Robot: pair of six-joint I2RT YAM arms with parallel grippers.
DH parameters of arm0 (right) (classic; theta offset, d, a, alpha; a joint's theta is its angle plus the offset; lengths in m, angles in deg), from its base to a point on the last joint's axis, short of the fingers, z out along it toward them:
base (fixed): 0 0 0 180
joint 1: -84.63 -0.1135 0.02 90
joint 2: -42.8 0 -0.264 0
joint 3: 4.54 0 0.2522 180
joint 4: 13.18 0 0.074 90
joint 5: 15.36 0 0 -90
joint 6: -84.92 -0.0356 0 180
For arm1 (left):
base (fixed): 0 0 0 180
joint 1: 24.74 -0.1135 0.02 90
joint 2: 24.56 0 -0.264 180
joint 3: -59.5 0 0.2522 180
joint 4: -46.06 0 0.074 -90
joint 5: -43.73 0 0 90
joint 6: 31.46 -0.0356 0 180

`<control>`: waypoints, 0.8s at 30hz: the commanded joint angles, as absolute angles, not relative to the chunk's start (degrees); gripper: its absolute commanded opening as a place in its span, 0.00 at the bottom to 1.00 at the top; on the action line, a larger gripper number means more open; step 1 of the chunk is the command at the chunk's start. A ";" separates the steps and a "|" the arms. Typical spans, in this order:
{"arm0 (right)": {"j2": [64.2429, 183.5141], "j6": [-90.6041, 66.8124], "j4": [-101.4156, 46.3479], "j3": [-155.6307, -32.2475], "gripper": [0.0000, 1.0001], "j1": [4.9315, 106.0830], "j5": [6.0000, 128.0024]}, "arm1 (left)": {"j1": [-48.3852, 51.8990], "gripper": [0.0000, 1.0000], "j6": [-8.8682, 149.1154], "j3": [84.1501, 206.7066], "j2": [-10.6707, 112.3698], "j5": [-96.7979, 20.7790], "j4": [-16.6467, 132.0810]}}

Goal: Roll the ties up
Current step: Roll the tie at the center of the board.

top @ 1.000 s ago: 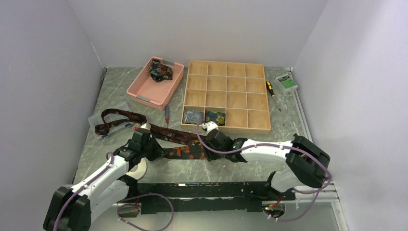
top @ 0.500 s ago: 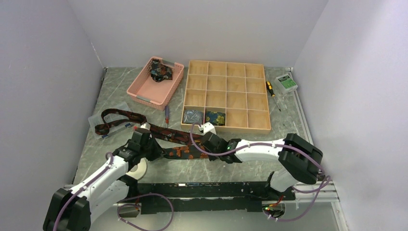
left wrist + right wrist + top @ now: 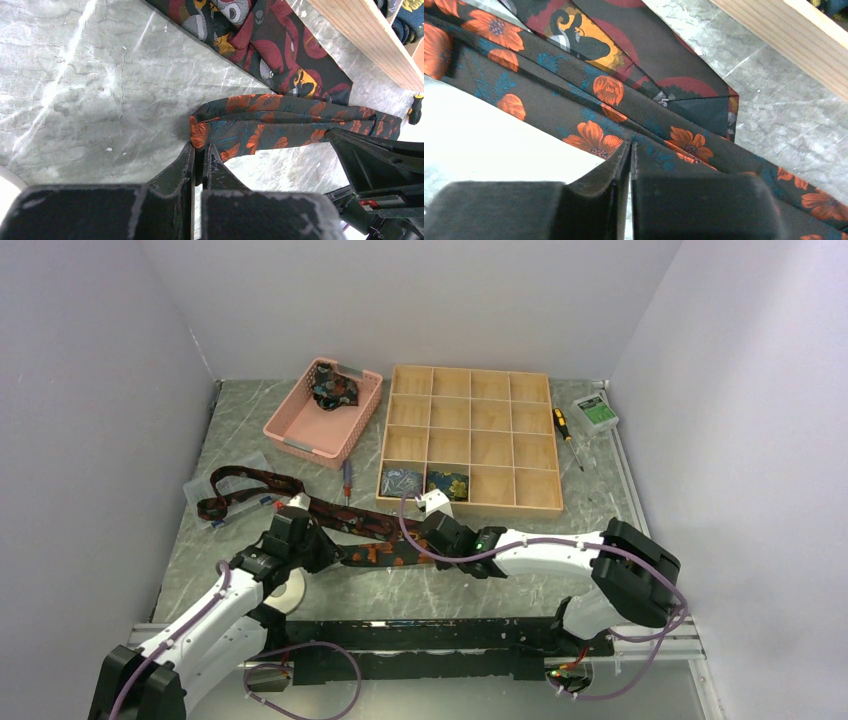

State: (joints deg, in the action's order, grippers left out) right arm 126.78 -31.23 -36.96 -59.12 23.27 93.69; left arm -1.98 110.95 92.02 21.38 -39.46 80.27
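A dark tie with orange flowers (image 3: 385, 555) lies folded along its length on the marble table between my two grippers. My left gripper (image 3: 324, 551) is shut on its folded left end (image 3: 198, 131); the fingertips (image 3: 189, 150) pinch the fabric. My right gripper (image 3: 428, 546) is shut on the near edge of the same tie (image 3: 574, 100) further right. A second, maroon-patterned tie (image 3: 350, 520) lies flat just behind it, its pointed end (image 3: 704, 107) by the wooden tray.
A wooden compartment tray (image 3: 470, 502) holds rolled ties in two front-left cells. A pink basket (image 3: 290, 430) at the back holds another bundle. A white tape ring (image 3: 290, 590) sits by my left arm. A screwdriver and a small box (image 3: 595, 412) lie at the right.
My right gripper has shut on the orange-flower tie and moved slightly. The left gripper kept its hold and barely moved.
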 commanded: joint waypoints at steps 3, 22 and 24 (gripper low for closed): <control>124.13 -30.99 -34.34 -59.89 0.22 23.37 93.44 | -1.79 0.03 112.11 92.90 20.88 -39.37 80.13; 129.79 -28.58 -34.03 -59.83 0.29 23.02 89.78 | -1.75 0.03 112.82 92.68 20.95 -39.14 79.66; 130.45 -28.59 -34.29 -59.70 0.20 23.02 90.13 | -1.75 0.03 112.71 92.62 20.86 -39.15 79.77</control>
State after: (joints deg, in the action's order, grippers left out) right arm 129.41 -28.92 -35.01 -59.10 23.29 89.54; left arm -1.98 112.28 92.02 21.31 -39.48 80.66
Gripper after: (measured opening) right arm 0.267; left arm 0.064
